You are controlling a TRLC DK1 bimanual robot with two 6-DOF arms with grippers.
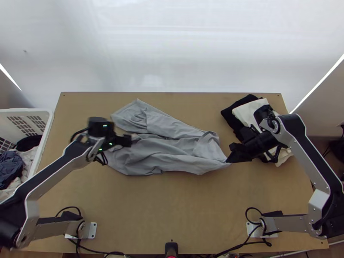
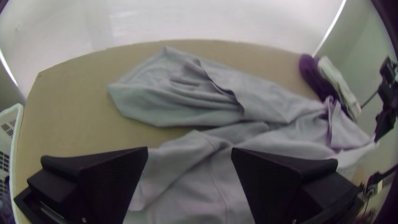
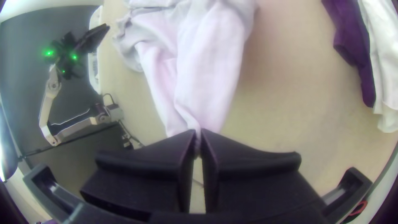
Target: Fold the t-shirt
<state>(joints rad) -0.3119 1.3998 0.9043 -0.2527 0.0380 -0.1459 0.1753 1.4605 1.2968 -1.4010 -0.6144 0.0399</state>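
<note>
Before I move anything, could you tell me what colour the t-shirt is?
Grey, clearest in the top view.

1. T-shirt (image 1: 176,148): soft matt cloth, rough with wrinkles.
2. Table (image 1: 172,202): wood, smooth, matt.
3. Left gripper (image 1: 129,140), right gripper (image 1: 229,159): fingers looked matt black, smooth; plastic or rubber, couldn't tell.
4. Basket (image 1: 26,112): smooth white plastic.
5. Arm plates (image 1: 307,160): looked like satin metal.
6. Black garment (image 1: 230,114), white garment (image 1: 246,112): matt cloth.

Grey t-shirt (image 1: 178,150), bunched across the table.
Plain grey cloth, unfolded and wrinkled, one part spread toward the far edge, its right end drawn to a point.
</note>
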